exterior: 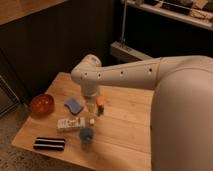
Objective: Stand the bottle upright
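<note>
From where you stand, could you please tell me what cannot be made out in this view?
- End effector, hanging just behind the lying bottle: mostly hidden by the arm's wrist, camera view.
- Label on the bottle: print too small to read.
- Right side of the table: covered by the robot's white body.

bottle (pixel 74 122): white, dark label marks
gripper (pixel 91 106): pale, low over table behind bottle
arm (pixel 125 75): white, small dark dots
bowl (pixel 42 104): orange-red
sponge (pixel 74 105): blue
cup (pixel 86 135): blue
stick (pixel 100 105): orange
flat bar (pixel 49 144): black, pale stripe
table (pixel 125 125): light wood grain
</note>
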`<state>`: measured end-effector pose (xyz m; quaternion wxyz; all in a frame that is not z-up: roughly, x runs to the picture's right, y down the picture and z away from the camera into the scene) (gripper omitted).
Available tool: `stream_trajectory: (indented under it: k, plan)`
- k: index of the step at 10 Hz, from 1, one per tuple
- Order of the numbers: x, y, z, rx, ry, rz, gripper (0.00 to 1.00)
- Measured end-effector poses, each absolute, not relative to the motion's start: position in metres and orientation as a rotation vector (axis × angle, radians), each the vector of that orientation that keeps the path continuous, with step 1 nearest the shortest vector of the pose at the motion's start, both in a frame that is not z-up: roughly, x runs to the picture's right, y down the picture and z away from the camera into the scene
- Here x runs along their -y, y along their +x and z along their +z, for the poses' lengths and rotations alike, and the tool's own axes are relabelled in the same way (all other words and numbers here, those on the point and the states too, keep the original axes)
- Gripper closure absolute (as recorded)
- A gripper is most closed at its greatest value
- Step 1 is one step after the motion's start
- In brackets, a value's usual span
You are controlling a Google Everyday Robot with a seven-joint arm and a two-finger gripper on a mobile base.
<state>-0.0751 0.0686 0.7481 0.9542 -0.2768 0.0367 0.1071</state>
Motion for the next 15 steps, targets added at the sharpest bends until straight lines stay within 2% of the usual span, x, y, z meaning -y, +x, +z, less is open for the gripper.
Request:
stream_trajectory:
  k: [7, 15]
  plan:
    - [-0.095, -0.070, 0.752, -0.017, -0.534, -0.098, 0.35]
    - [-0.148, -0.065, 0.801, 0.048, -0.564, -0.045, 0.35]
